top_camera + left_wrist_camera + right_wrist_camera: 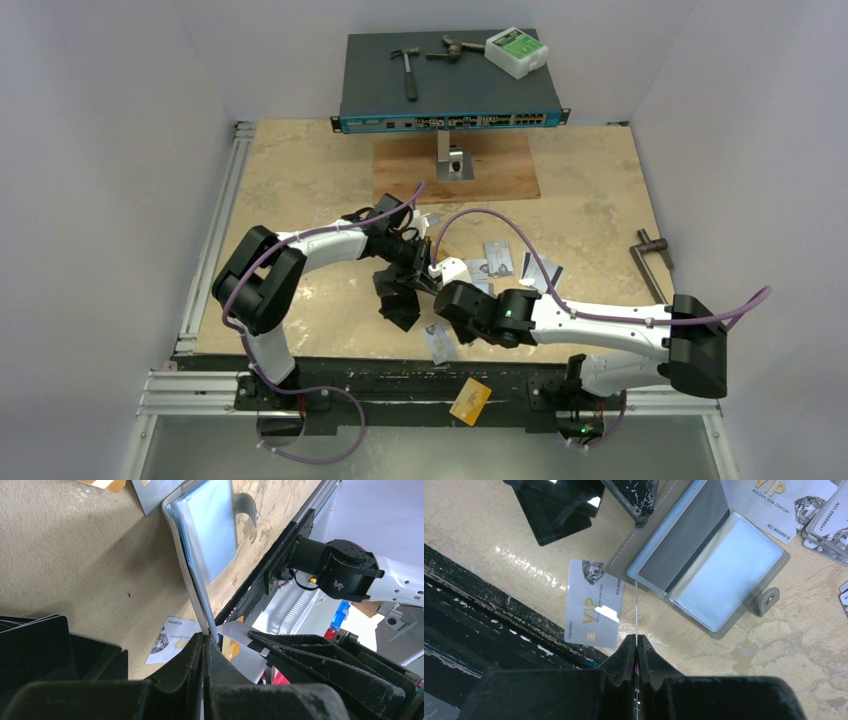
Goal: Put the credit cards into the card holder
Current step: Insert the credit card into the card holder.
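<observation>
The grey card holder (719, 570) lies open on the table, its bluish sleeves up and its snap tab (768, 599) at the right. My left gripper (206, 637) is shut on the edge of the card holder (205, 535) and holds one flap raised. The right gripper (636, 639) is shut on a thin silver credit card (636, 610), seen edge-on, its tip close to the holder's near corner. That held card (237, 631) shows beside the left fingers. Another silver VIP card (591, 607) lies flat near the table's front edge. Both grippers meet mid-table, left gripper (425, 268), right gripper (447, 290).
Black cards lie left of the holder. More silver cards (784, 502) sit beyond it, and others (497, 258) are spread to the right. An orange card (470, 398) rests on the front rail. A network switch (450, 85) with tools stands at the back.
</observation>
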Motion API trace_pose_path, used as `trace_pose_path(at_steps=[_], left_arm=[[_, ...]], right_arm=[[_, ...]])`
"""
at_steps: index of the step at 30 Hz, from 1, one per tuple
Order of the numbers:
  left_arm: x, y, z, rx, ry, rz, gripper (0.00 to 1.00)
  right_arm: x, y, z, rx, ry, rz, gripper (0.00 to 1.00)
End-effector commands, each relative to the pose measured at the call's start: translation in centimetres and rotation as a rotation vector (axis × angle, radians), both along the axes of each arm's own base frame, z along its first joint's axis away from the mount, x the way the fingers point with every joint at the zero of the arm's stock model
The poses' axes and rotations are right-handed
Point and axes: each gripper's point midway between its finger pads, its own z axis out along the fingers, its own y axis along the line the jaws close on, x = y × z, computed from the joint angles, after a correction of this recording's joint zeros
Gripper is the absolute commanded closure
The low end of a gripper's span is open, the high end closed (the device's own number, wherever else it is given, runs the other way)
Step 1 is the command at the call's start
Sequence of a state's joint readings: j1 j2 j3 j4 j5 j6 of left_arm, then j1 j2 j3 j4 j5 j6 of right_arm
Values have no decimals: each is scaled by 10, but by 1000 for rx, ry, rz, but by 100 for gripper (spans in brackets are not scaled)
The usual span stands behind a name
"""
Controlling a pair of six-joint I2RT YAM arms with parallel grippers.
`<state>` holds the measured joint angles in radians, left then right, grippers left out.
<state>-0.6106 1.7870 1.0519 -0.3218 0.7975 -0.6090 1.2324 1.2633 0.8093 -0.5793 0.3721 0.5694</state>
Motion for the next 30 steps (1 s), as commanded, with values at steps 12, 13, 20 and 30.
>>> trace_pose_path(at_steps=[12,13,20,30], left_arm=[[1,-3,19,-63,-30,-10,100],[1,-3,19,-64,-30,-9,100],[1,-4,20,-70,-25,-9,100],[1,-3,19,-67,-28,-10,100]], right_arm=[[14,-11,12,6,-77,-114,100],[14,-14,12,-3,-79,-129,100],[18,-27,17,-18,-104,-208,100],[20,-20,18,14,-105,-204,100]])
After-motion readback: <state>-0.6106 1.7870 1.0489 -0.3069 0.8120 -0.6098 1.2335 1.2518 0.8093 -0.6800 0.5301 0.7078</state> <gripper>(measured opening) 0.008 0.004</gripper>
